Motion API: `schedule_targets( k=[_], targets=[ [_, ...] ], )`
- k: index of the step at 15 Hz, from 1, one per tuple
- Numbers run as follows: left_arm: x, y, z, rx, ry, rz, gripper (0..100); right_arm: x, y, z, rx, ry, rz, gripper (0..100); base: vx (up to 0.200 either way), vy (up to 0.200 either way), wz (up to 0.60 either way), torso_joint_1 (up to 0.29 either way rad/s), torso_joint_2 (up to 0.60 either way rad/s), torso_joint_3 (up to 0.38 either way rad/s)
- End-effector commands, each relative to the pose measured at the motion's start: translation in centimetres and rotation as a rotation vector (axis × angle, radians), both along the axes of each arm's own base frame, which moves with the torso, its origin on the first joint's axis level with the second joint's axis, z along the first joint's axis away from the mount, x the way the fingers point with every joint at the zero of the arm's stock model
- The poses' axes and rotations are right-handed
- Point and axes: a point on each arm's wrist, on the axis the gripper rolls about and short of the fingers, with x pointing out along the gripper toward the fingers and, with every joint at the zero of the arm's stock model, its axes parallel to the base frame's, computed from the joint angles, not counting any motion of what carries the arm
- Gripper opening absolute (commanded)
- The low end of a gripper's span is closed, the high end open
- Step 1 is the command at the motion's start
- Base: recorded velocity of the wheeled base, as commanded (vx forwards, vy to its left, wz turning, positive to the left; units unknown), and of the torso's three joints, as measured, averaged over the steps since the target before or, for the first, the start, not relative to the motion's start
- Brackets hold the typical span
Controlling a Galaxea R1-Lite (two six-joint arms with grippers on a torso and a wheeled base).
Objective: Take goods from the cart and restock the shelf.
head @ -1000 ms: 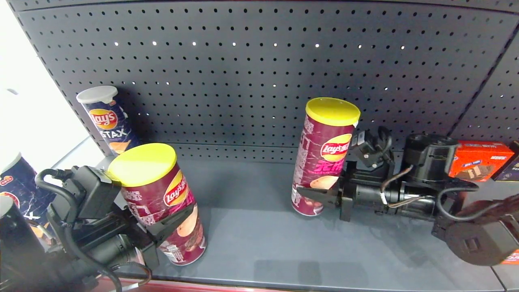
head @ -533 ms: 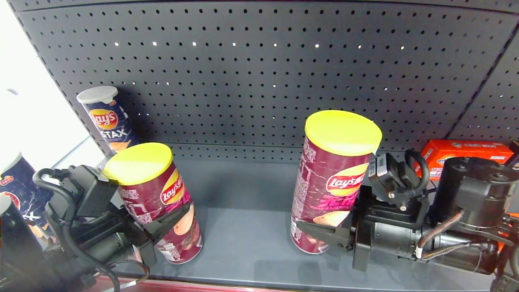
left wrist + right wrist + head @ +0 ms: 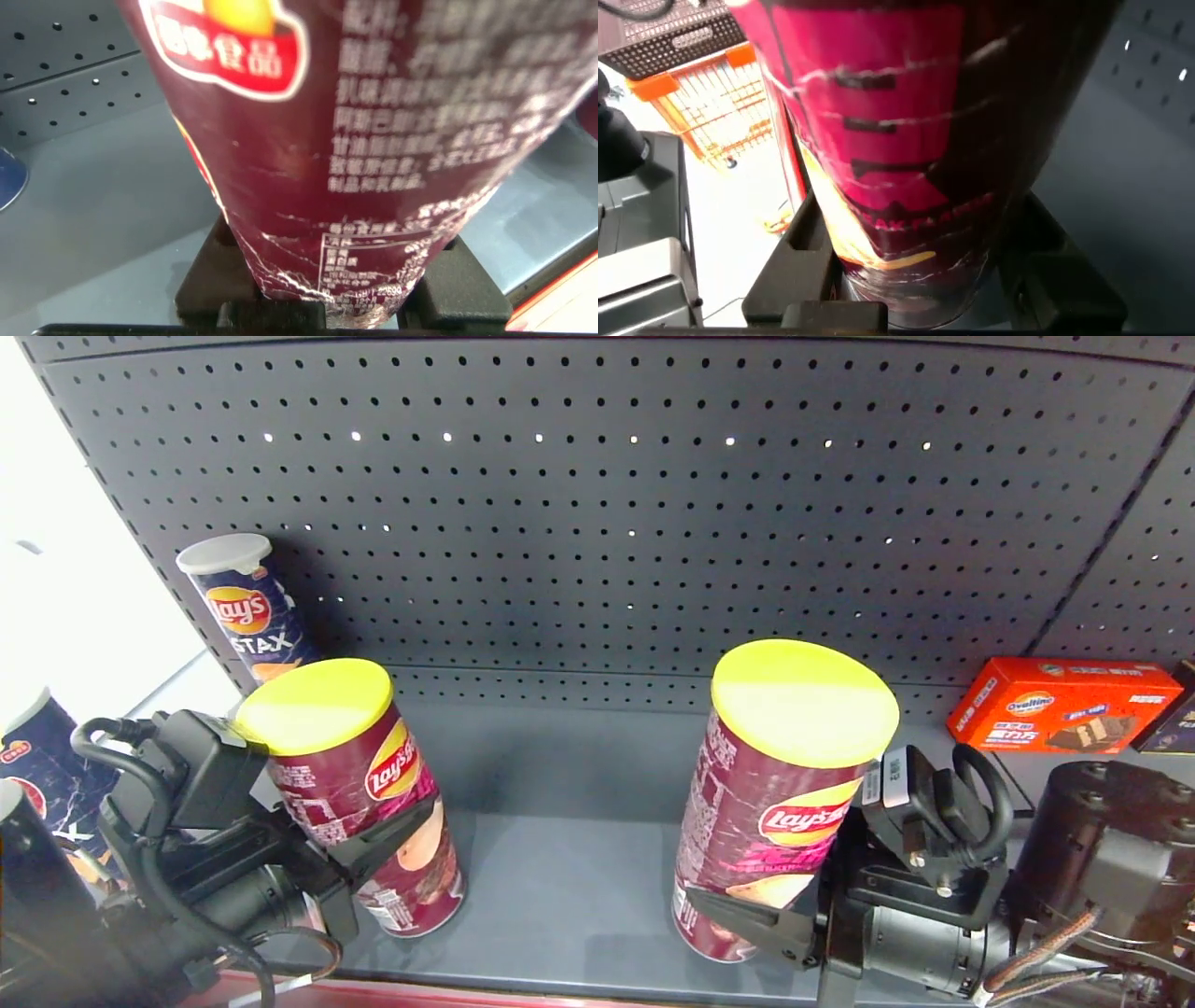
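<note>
Spanning the view, the grey shelf (image 3: 579, 859) lies under two chip cans. The right can (image 3: 775, 803), upright at the shelf's front right of centre, is clamped low by the right gripper (image 3: 738, 919); the left can (image 3: 369, 793), tilted at the shelf's front left, is clamped by the left gripper (image 3: 378, 859). Risk: released while leaning, the left can would probably topple off the shelf's front edge; the right sits similarly close.
</note>
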Motion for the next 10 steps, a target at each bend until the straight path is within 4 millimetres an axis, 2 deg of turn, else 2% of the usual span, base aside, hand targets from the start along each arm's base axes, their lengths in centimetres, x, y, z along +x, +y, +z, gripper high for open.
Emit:
schedule_targets(
  k=[1,6,10],
  targets=[
    [0.0,0.1,-0.1,0.002,0.005,0.007,0,0.1,0.1,-1.3,-0.026,0.036,-0.001,0,0.000,0.000,0.00,0.000,0.00,0.000],
    [0.2,0.3,0.0,0.000,0.001,0.021,0,1.2,0.4,-3.0,-0.030,0.063,-0.050,0,0.000,0.000,0.00,0.000,0.00,0.000],
    [0.1,0.4,-0.1,0.001,0.004,0.024,0,1.6,0.2,-3.2,-0.032,0.066,-0.069,0,0.000,0.000,0.00,0.000,0.00,0.000]
  ],
)
